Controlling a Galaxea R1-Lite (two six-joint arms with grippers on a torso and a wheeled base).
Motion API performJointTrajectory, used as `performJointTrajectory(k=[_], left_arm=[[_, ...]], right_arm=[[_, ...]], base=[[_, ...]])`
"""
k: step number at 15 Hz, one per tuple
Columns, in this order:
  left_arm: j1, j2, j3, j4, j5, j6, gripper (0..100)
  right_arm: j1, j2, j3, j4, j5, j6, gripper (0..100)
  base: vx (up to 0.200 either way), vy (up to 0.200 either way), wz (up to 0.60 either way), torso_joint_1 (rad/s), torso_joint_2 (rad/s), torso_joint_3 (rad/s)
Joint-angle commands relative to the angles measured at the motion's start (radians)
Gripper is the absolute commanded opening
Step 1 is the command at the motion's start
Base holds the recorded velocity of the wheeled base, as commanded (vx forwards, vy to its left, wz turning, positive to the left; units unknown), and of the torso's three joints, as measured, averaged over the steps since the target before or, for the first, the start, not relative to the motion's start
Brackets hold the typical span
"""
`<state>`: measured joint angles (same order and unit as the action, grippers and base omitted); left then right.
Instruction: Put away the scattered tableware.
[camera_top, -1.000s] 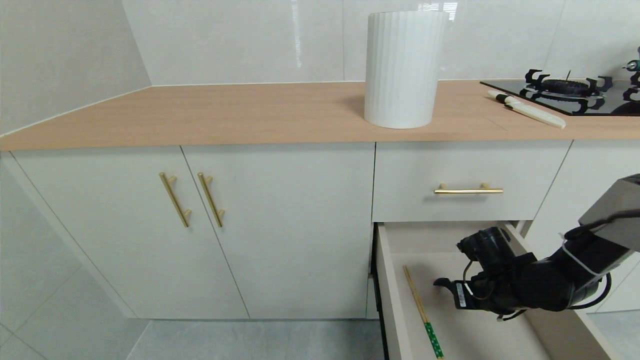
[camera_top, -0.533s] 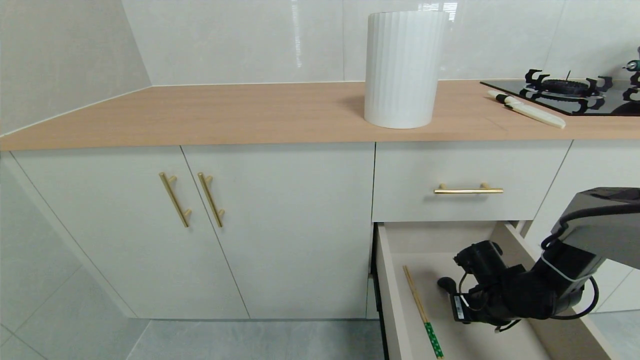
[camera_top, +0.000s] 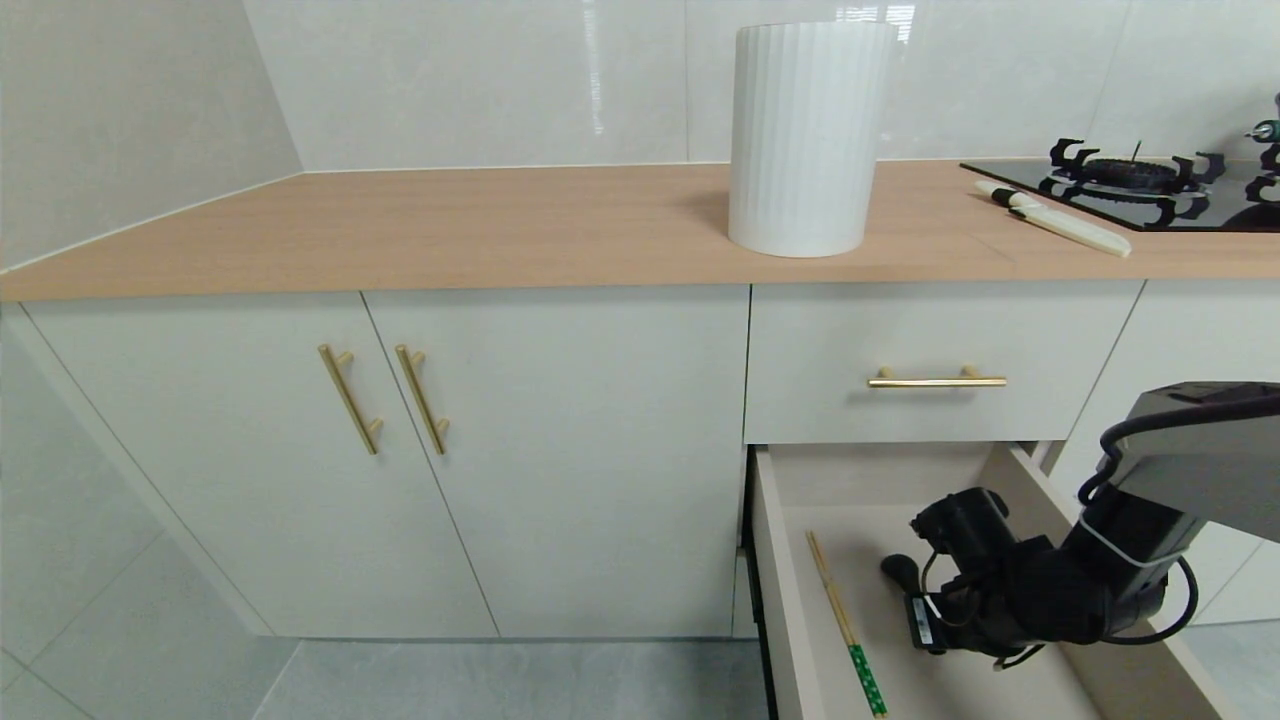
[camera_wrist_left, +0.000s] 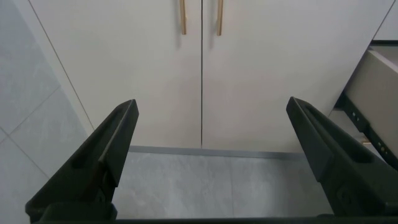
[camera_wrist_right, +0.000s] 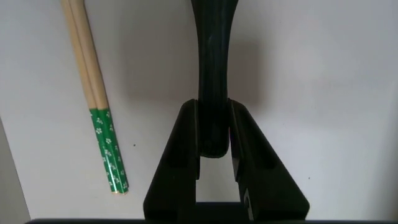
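The lower drawer (camera_top: 775, 560) stands pulled out. Inside it, my right gripper (camera_top: 925, 592) is shut on the handle of a black spoon-like utensil (camera_top: 897, 571), held low over the drawer floor. In the right wrist view the black utensil (camera_wrist_right: 211, 68) runs straight out from between the fingers of that gripper (camera_wrist_right: 213, 127). A pair of wooden chopsticks (camera_top: 840, 625) with green patterned ends lies on the drawer floor beside it, apart from the utensil; the right wrist view has the chopsticks (camera_wrist_right: 93, 93) too. My left gripper (camera_wrist_left: 211, 106) hangs open before the cabinet doors, holding nothing.
On the wooden counter stand a tall white ribbed container (camera_top: 805, 140), a cream knife (camera_top: 1055, 220) and a black gas hob (camera_top: 1140, 180). The upper drawer with a gold handle (camera_top: 937, 380) is closed. The double cabinet doors (camera_wrist_left: 201, 62) are closed above grey floor tiles.
The right arm is still over the drawer, and the gripper with the black utensil has shifted a little lower inside it. The chopsticks lie unmoved.
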<state>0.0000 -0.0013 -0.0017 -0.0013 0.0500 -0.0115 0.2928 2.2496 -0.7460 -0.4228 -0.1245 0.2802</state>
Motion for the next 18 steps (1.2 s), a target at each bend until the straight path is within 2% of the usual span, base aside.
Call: performJointTrajectory(k=[1,7,10,15,18], left_arm=[[0.000,0.001,0.000,0.000,0.001,-0.001,100],[0.000,0.001,0.000,0.000,0.001,-0.001,100],[0.000,0.001,0.000,0.000,0.001,-0.001,100],[0.000,0.001,0.000,0.000,0.001,-0.001,100],[0.000,0.001,0.000,0.000,0.001,-0.001,100]], right_arm=[[0.000,0.001,0.011,-0.008,0.000,-0.013,100],[0.000,-0.002,0.017,-0.022,0.000,-0.013,100],[0.000,-0.073,0.028,-0.022,-0.003,-0.010,100],[0.000,-0.599,0.166,-0.019,-0.011,-0.015,100],[0.052,-0.821,0.258,0.042,-0.035,-0.018,100]], base=[[0.000,0.000,0.00,0.000,0.00,0.000],[0.000,0.000,0.00,0.000,0.00,0.000],[0.000,0.000,0.00,0.000,0.00,0.000],[0.000,0.000,0.00,0.000,0.00,0.000],[0.000,0.000,0.00,0.000,0.00,0.000]])
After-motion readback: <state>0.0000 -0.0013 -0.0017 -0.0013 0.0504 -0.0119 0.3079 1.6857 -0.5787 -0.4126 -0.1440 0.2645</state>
